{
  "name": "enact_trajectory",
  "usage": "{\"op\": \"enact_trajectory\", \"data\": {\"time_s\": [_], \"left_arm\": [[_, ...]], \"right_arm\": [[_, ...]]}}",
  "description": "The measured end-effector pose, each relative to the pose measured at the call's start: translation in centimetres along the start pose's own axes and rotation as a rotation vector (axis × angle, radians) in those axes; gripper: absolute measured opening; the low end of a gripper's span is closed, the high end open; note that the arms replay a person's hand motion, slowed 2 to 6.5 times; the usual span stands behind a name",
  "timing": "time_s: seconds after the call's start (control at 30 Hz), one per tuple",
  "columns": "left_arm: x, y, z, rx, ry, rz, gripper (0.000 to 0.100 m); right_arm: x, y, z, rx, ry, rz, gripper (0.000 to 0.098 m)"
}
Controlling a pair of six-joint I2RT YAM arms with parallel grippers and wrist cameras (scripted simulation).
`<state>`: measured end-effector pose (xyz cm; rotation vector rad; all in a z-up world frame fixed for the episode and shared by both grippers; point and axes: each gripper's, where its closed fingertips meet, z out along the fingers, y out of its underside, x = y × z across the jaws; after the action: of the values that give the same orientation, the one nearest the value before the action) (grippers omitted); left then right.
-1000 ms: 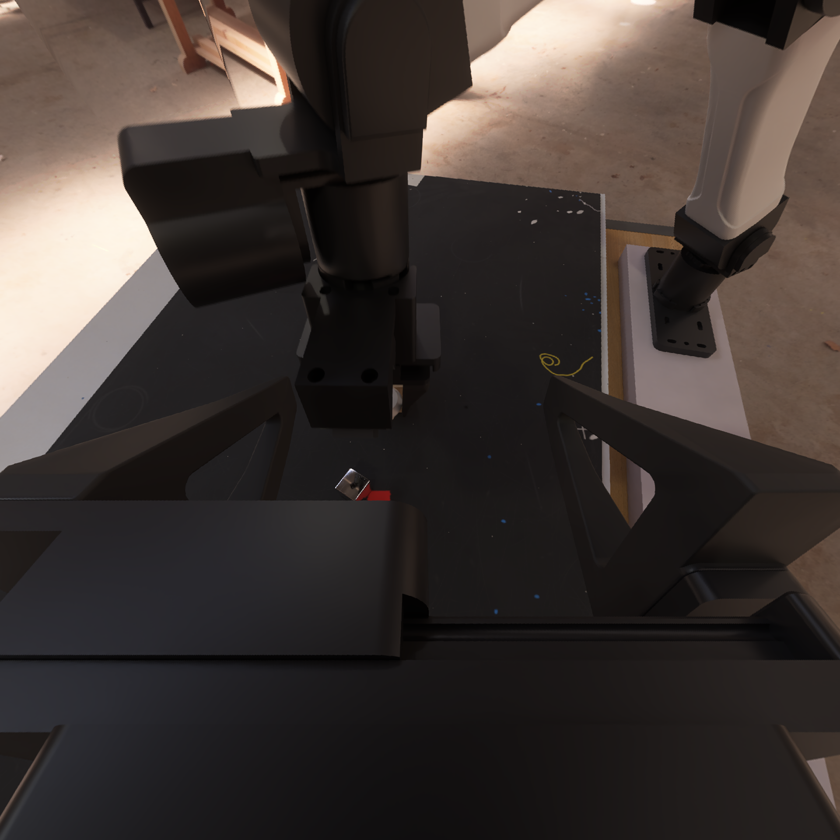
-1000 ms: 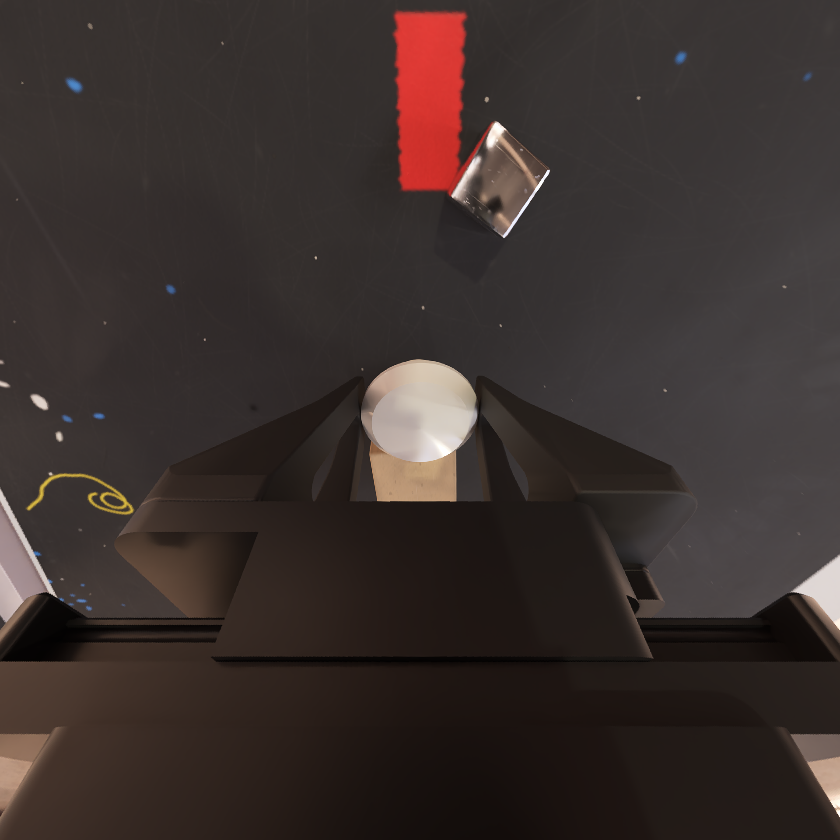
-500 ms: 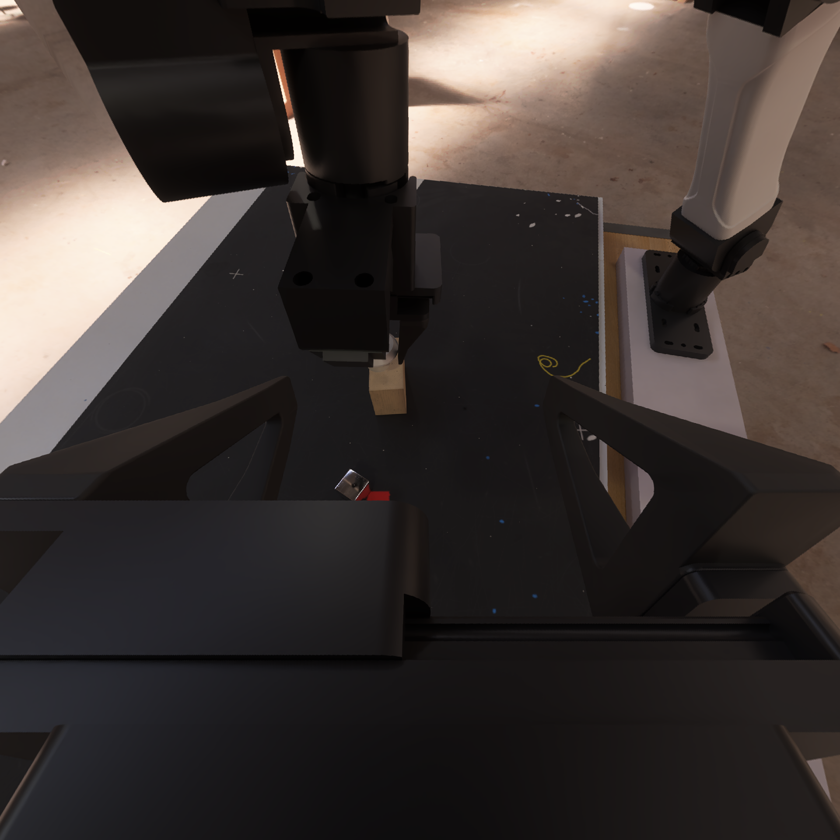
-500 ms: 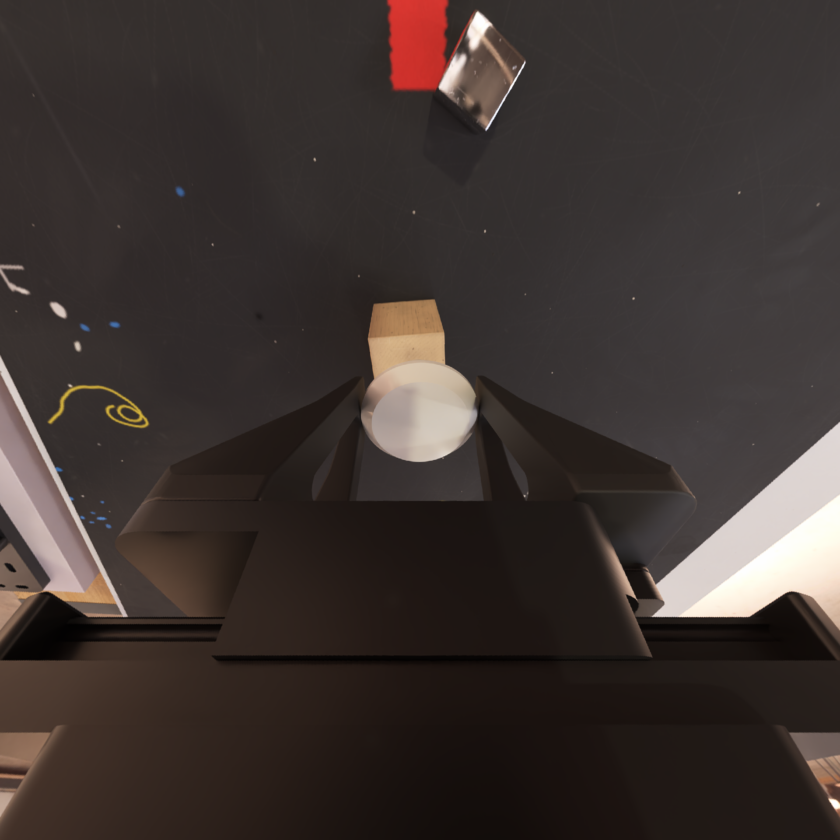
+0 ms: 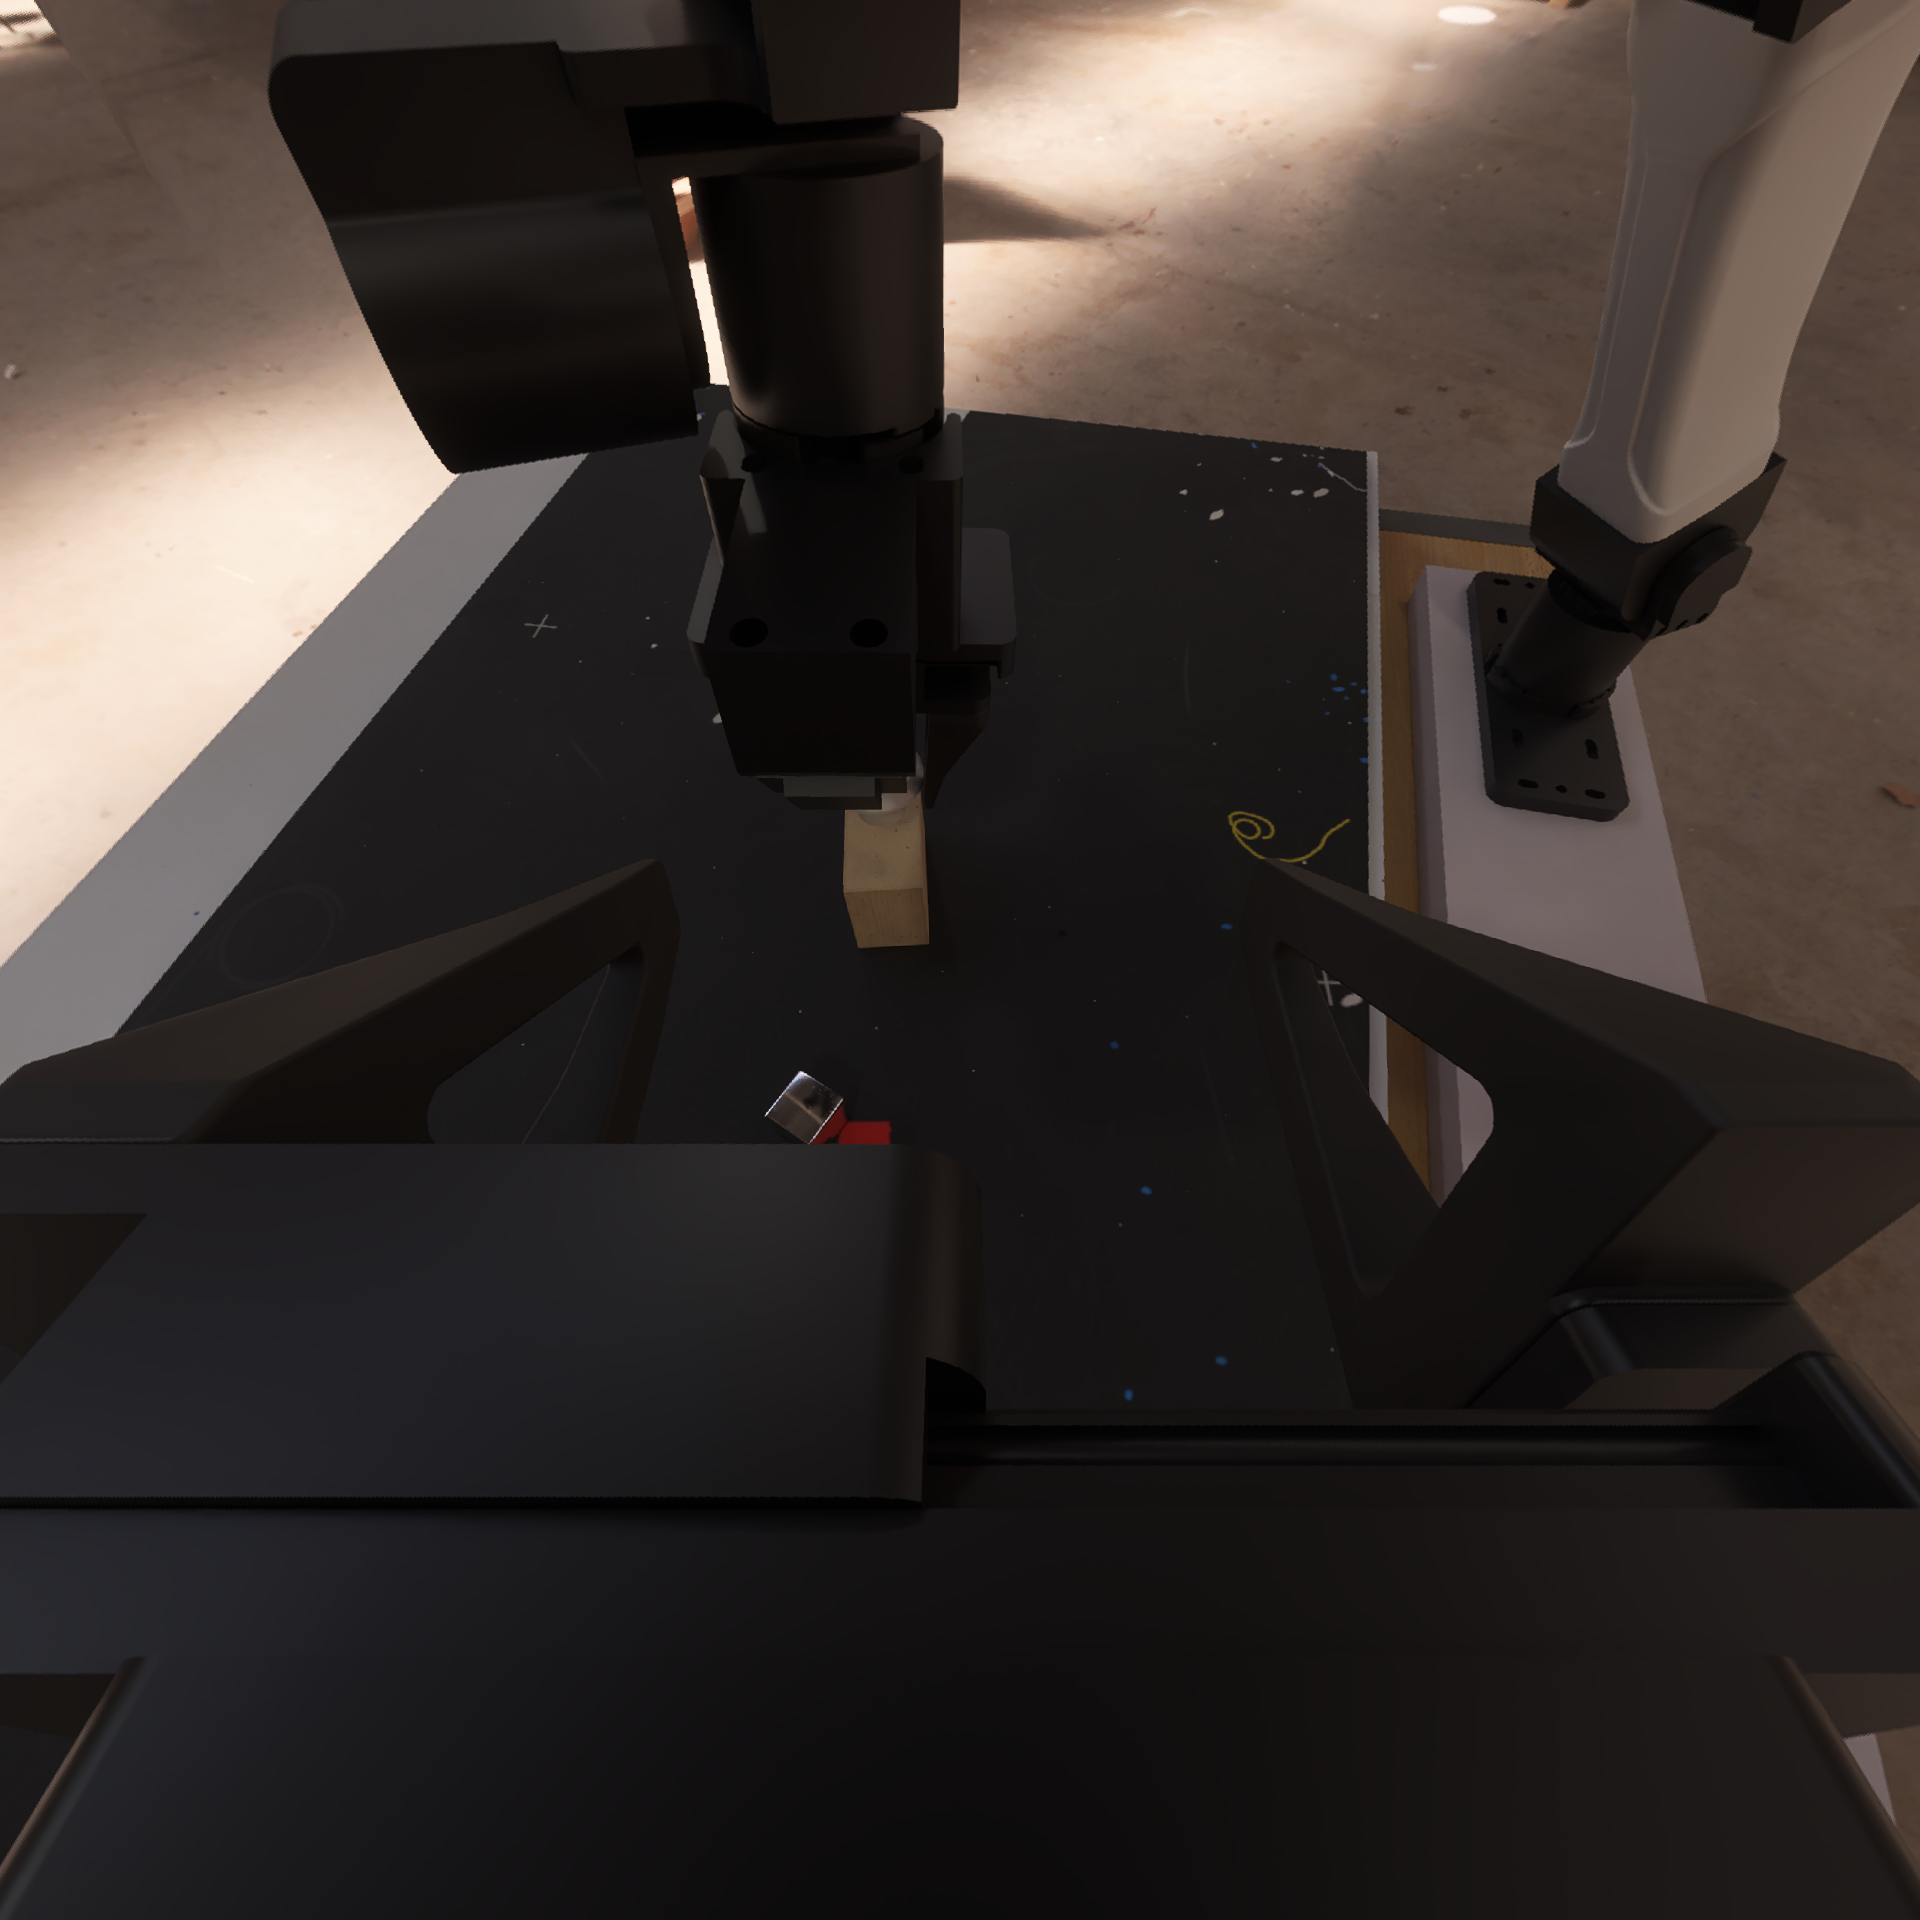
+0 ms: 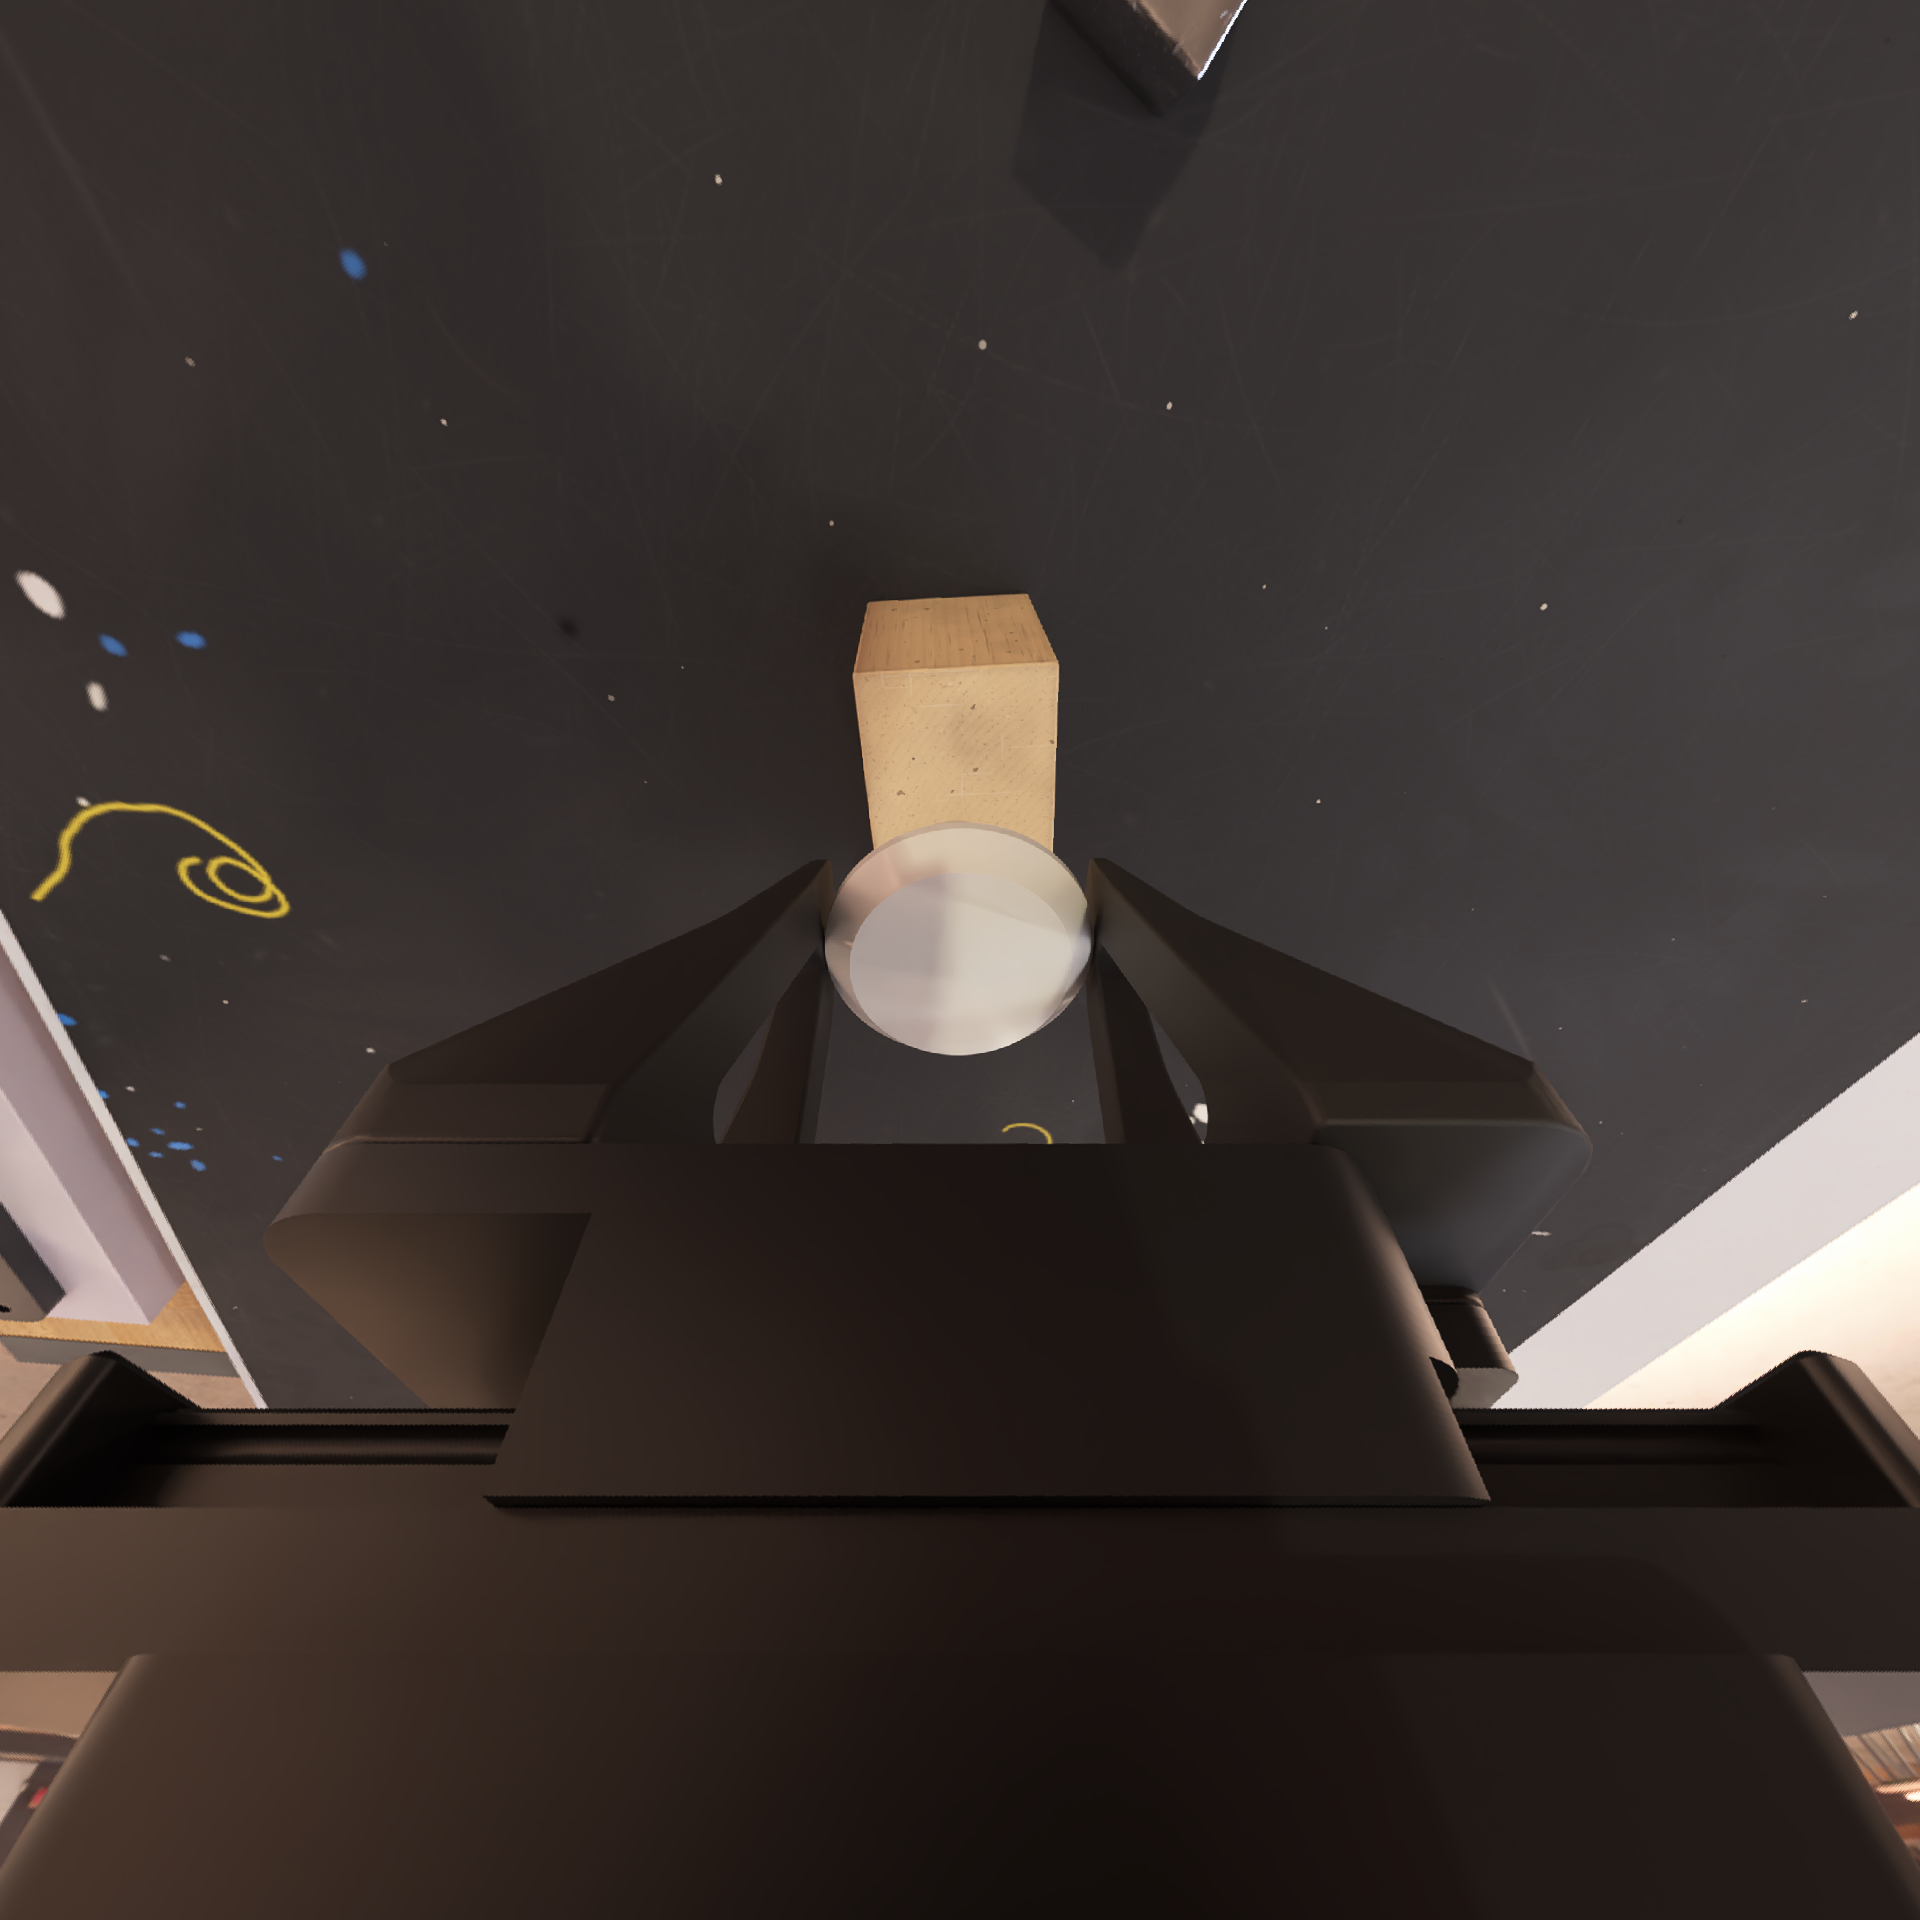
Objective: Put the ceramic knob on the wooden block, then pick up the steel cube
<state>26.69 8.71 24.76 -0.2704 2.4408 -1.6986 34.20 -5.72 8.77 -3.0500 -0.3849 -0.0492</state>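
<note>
My right gripper [image 6: 958, 883] is shut on the white ceramic knob [image 6: 956, 951]. The pale wooden block [image 6: 956, 727] stands upright on the black mat just beyond the knob. In the left wrist view the right gripper [image 5: 894, 795] hangs straight down over the block [image 5: 885, 883], and the knob [image 5: 900, 808] shows as a white sliver at the block's top; I cannot tell whether they touch. The shiny steel cube [image 5: 802, 1103] lies nearer my left gripper [image 5: 951, 873], which is open and empty; the cube's corner shows at the right wrist view's top edge [image 6: 1184, 26].
A red patch [image 5: 862, 1130] lies on the mat [image 5: 1091, 675] beside the steel cube. A yellow scribble [image 5: 1273, 836] marks the mat near its right edge. The right arm's base plate [image 5: 1548, 727] stands on a white strip beyond that edge. The floor lies past the mat's left edge.
My right gripper has moved back with the knob still in it, uncovering the wooden block below. The steel cube now shows at the top edge of the right wrist view. The left gripper has not moved.
</note>
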Motion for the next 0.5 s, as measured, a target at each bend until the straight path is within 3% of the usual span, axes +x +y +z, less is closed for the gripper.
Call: {"op": "enact_trajectory", "data": {"time_s": [0.5], "left_arm": [[0.1,0.2,0.3,-0.009,0.004,-0.001,0.093]], "right_arm": [[0.3,0.7,1.5,0.013,0.003,-0.015,0.0401]]}}
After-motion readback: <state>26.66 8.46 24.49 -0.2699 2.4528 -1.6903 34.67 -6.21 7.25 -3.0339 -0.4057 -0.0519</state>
